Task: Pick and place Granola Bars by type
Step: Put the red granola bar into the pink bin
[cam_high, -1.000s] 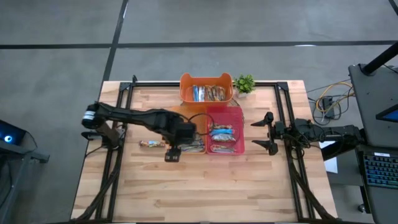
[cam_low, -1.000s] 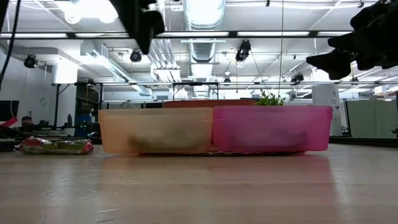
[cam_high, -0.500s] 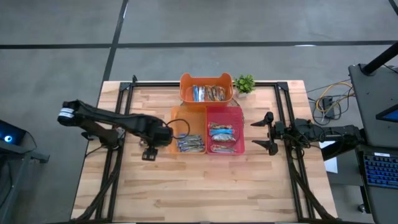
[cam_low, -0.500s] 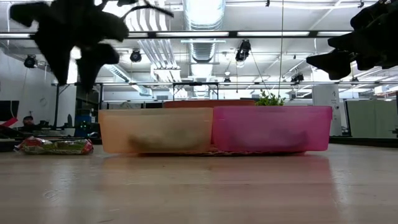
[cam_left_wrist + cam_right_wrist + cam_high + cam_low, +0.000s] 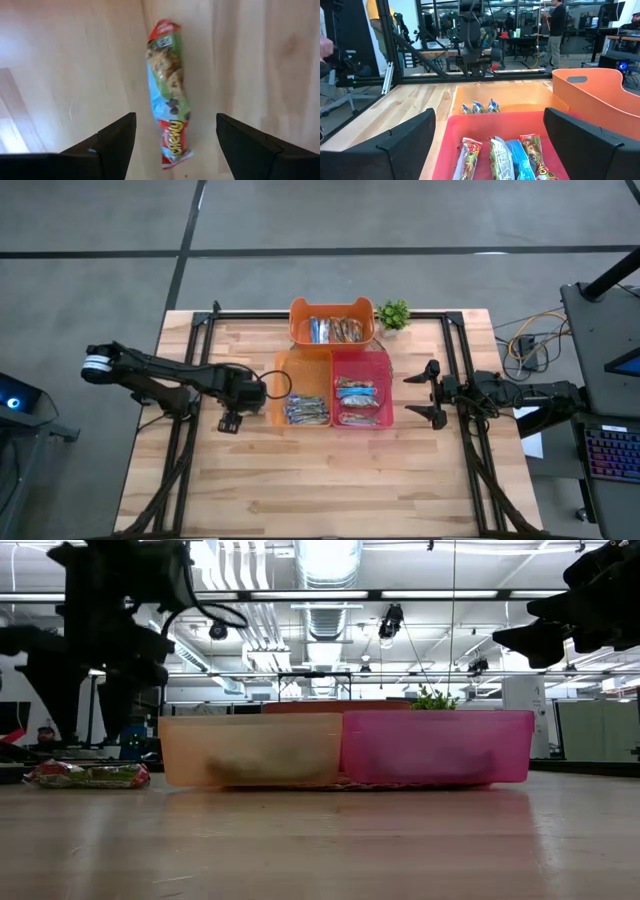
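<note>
granola bar in shiny green-red wrapper (image 5: 170, 95) lies flat under spread left gripper (image 5: 175, 132).
a skewed descent could nudge it aside; right gripper (image 5: 428, 394) waits, released.

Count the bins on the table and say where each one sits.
3. An orange bin at the table's far edge beside the plant; a pale orange bin in front of it; a pink bin touching that one's right side.

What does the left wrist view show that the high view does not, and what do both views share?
Only the left wrist view shows the granola bar lying flat on bare wood, between the open fingers of the left gripper. Only the high view shows the three bins: the orange bin, the peach bin and the pink bin, plus the right gripper waiting open. Both show the wooden table.
</note>
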